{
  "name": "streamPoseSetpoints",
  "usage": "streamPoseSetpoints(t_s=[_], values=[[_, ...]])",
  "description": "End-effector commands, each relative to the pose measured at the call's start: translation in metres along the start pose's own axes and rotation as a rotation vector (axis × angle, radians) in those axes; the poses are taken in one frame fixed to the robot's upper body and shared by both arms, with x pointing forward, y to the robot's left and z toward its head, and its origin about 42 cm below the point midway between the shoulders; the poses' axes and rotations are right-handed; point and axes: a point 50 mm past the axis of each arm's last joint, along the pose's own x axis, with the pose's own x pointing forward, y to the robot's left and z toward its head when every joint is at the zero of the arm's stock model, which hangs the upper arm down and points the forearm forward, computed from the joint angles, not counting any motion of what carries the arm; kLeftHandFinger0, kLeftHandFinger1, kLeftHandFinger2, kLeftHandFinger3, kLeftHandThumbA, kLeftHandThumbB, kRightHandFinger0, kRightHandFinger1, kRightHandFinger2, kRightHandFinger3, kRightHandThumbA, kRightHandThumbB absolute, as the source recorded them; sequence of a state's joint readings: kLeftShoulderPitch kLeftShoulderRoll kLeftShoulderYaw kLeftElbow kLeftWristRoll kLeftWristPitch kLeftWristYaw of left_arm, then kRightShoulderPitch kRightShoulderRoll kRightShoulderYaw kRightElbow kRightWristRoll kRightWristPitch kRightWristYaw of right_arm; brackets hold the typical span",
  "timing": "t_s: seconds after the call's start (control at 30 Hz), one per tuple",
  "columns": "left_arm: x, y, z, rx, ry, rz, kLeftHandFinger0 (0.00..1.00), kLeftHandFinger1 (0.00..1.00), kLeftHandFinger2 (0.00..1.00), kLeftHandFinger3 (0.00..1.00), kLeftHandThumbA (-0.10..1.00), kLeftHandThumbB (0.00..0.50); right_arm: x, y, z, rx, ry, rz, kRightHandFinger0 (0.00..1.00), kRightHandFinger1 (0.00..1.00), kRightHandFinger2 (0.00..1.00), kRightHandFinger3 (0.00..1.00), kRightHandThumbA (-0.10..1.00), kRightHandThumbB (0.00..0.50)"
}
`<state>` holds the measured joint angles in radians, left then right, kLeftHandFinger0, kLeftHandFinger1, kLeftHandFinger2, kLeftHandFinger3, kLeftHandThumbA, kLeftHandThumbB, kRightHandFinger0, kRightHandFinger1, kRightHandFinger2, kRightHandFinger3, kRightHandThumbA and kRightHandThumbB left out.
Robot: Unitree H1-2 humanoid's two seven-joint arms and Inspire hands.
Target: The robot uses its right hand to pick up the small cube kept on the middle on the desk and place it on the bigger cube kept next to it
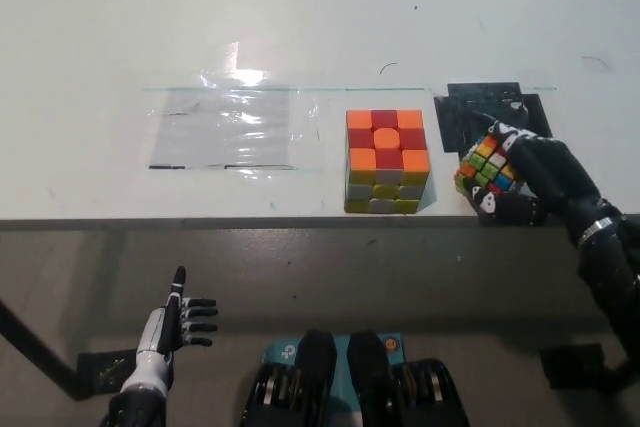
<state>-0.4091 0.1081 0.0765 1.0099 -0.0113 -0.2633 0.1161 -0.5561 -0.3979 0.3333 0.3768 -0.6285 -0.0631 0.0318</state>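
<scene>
The black right hand (520, 179) is wrapped around the small cube (486, 162), a tilted, multicoloured puzzle of small squares, held just right of the bigger cube (387, 161) near the white bench's (300, 17) front edge. The bigger cube sits flat, its top red and orange, its front yellow and white. The white left hand (178, 325) hangs below the bench, well left of the bigger cube, fingers spread and holding nothing.

Clear plastic sheet (228, 127) and black patch (478, 112) on white desk (300, 17).
</scene>
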Motion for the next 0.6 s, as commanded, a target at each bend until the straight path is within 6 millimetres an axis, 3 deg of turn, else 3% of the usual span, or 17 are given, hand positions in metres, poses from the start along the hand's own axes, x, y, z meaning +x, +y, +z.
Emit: streamPoseSetpoints(t_s=[0.0,0.03,0.07,0.13,0.17,0.2,0.23,0.27,0.3,0.33,0.37,0.4,0.43,0.47,0.57], values=[[0.014,0.007,0.025,0.007,-0.051,0.011,0.50,0.52,0.55,0.49,1.00,0.157,0.009,-0.001,0.003,-0.095,-0.091,-0.121,0.08,0.19,0.37,1.00,-0.10,0.000],[0.014,0.008,0.025,0.011,-0.053,0.011,0.49,0.51,0.55,0.48,1.00,0.158,0.009,0.000,0.003,-0.096,-0.094,-0.128,0.15,0.23,0.37,0.99,-0.10,0.000],[0.014,0.008,0.026,0.010,-0.065,-0.006,0.50,0.50,0.53,0.48,1.00,0.130,0.010,0.001,0.001,-0.101,-0.089,-0.137,0.33,0.37,0.47,0.84,-0.10,0.000],[0.015,0.008,0.027,0.025,-0.058,0.005,0.49,0.51,0.55,0.51,1.00,0.132,0.012,0.003,-0.001,-0.125,-0.094,-0.160,0.42,0.42,0.42,0.56,-0.10,0.000],[0.016,0.008,0.027,0.027,-0.056,0.006,0.49,0.50,0.55,0.50,1.00,0.137,0.013,0.006,-0.003,-0.138,-0.087,-0.178,0.47,0.50,0.36,0.40,-0.10,0.000],[0.016,0.008,0.027,0.027,-0.055,0.007,0.49,0.50,0.55,0.50,1.00,0.138,0.014,0.007,-0.004,-0.144,-0.085,-0.187,0.48,0.52,0.34,0.34,-0.10,0.000],[0.016,0.008,0.028,0.029,-0.062,0.003,0.52,0.53,0.58,0.52,1.00,0.136,0.018,0.012,-0.008,-0.148,-0.075,-0.220,0.22,0.33,0.20,0.13,-0.10,0.000],[0.016,0.008,0.028,0.038,-0.067,0.001,0.52,0.53,0.58,0.52,1.00,0.127,0.019,0.013,-0.008,-0.149,-0.075,-0.238,0.12,0.23,0.18,0.09,-0.10,0.000],[0.016,0.008,0.029,0.044,-0.069,-0.001,0.52,0.53,0.58,0.52,1.00,0.125,0.019,0.014,-0.009,-0.149,-0.075,-0.248,0.13,0.27,0.29,0.18,-0.10,0.000],[0.017,0.008,0.029,0.034,-0.060,0.002,0.51,0.52,0.56,0.50,1.00,0.139,0.022,0.017,-0.010,-0.117,-0.073,-0.293,0.06,0.29,0.45,0.30,-0.10,0.000],[0.017,0.008,0.029,0.047,-0.066,0.002,0.51,0.53,0.57,0.50,1.00,0.127,0.023,0.017,-0.010,-0.132,-0.067,-0.302,0.09,0.45,0.76,0.46,-0.10,0.000],[0.017,0.008,0.029,0.053,-0.066,0.002,0.52,0.53,0.58,0.51,1.00,0.118,0.025,0.017,-0.010,-0.130,-0.069,-0.319,0.11,0.56,0.89,0.54,-0.10,0.000],[0.016,0.009,0.028,0.050,-0.072,-0.002,0.53,0.54,0.59,0.52,1.00,0.112,0.025,0.017,-0.010,-0.133,-0.065,-0.320,0.13,0.62,0.92,0.58,-0.10,0.000],[0.016,0.009,0.028,0.055,-0.069,0.000,0.55,0.56,0.61,0.53,1.00,0.125,0.026,0.018,-0.010,-0.139,-0.065,-0.331,0.13,0.60,0.84,0.54,-0.10,0.000],[0.016,0.009,0.028,0.045,-0.070,-0.007,0.54,0.55,0.60,0.54,1.00,0.112,0.027,0.018,-0.009,-0.139,-0.066,-0.351,0.15,0.59,0.81,0.49,-0.10,0.000]])
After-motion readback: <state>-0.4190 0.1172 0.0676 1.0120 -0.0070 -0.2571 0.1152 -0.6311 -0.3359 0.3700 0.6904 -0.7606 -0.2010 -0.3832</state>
